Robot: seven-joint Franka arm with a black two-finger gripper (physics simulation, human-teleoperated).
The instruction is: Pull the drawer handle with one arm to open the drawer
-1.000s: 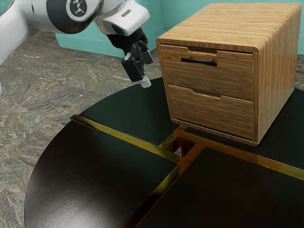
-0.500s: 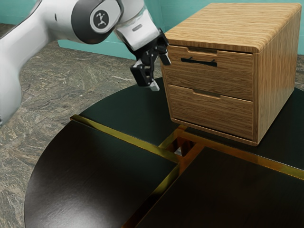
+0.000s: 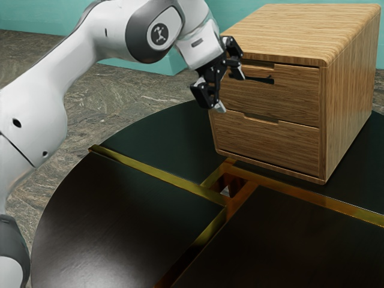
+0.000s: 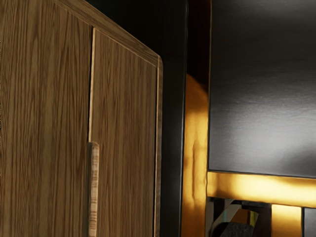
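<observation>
We had our claw [image 3: 229, 90] open, its fingers spread, beside the black handle [image 3: 259, 79] of the upper drawer [image 3: 282, 93]; the cabinet [image 3: 351, 84] stood toward the surface's [image 3: 138, 210] far edge.

Exterior view: you look down from beside the arm over tabletop [image 3: 120, 228] to cabinet [image 3: 270, 138]. Wrist view: close against both.

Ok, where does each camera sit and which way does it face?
Exterior view: beside the arm, above the table, facing the cabinet; the arm and open gripper show near the top drawer.
Wrist view: rides on the gripper, close against the drawer fronts, looking down them to the table.
Shared: the cabinet's drawer fronts and the table's gold strips.
</observation>
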